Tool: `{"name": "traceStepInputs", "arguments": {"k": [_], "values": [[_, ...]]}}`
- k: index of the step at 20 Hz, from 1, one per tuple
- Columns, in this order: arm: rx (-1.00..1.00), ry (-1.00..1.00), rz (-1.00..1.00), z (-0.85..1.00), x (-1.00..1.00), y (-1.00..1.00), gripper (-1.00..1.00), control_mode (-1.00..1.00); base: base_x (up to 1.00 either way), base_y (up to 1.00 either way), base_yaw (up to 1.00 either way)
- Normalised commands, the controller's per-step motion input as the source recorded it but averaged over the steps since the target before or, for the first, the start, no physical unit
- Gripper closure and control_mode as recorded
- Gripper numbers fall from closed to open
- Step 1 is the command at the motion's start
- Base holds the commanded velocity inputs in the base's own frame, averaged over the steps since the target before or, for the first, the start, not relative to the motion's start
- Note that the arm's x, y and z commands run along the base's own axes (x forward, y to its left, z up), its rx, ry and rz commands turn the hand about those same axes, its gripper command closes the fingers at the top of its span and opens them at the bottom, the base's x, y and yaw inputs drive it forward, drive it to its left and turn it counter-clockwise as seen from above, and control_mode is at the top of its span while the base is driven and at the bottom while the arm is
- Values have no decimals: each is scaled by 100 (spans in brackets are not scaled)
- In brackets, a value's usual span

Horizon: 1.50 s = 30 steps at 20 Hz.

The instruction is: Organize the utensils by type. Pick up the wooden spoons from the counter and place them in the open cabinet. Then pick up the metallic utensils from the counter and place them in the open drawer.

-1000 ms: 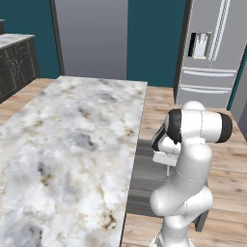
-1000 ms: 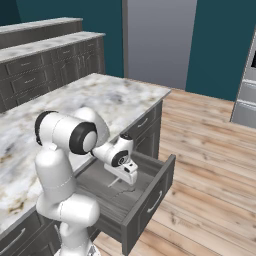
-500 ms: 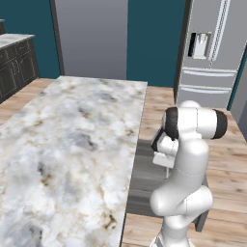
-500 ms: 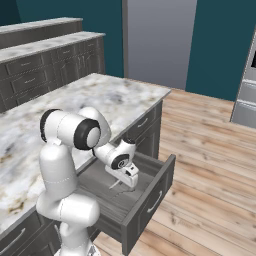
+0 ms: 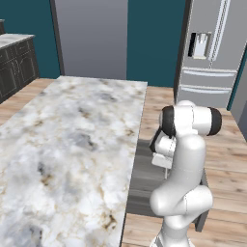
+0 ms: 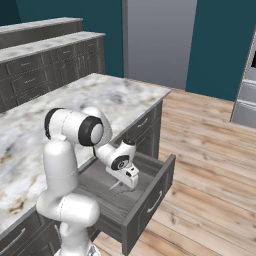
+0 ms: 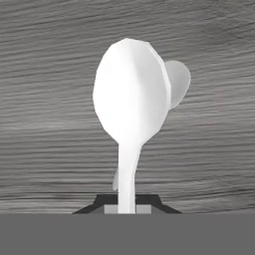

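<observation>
Seen from the hand camera, the gripper (image 7: 127,208) pinches the slim handle of a white spoon (image 7: 130,104), its jaws pressed tight against it and the pale oval bowl held out over the grey wood-grain floor of the open drawer (image 7: 45,124). From the right base camera, the gripper (image 6: 121,184) reaches down inside the open drawer (image 6: 150,196), which stands pulled out beneath the marble counter (image 6: 60,117).
</observation>
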Motion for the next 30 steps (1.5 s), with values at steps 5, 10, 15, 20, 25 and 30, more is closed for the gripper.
{"name": "traceStepInputs", "arguments": {"k": [5, 10, 15, 20, 25, 30], "values": [[0, 0, 0, -29, 5, 0, 100, -100, 0, 0, 0], [0, 0, 0, -19, 1, 0, 100, -100, 0, 0, 0], [-5, 2, 0, -22, 0, 0, 100, -100, 0, 0, 0], [-5, 4, 0, -16, -2, -4, 100, -100, 0, 0, 0], [-6, 4, 0, -5, -16, -14, 100, -100, 0, 0, 0], [-5, 4, 0, -6, -3, -14, 100, -100, 0, 0, 0]]}}
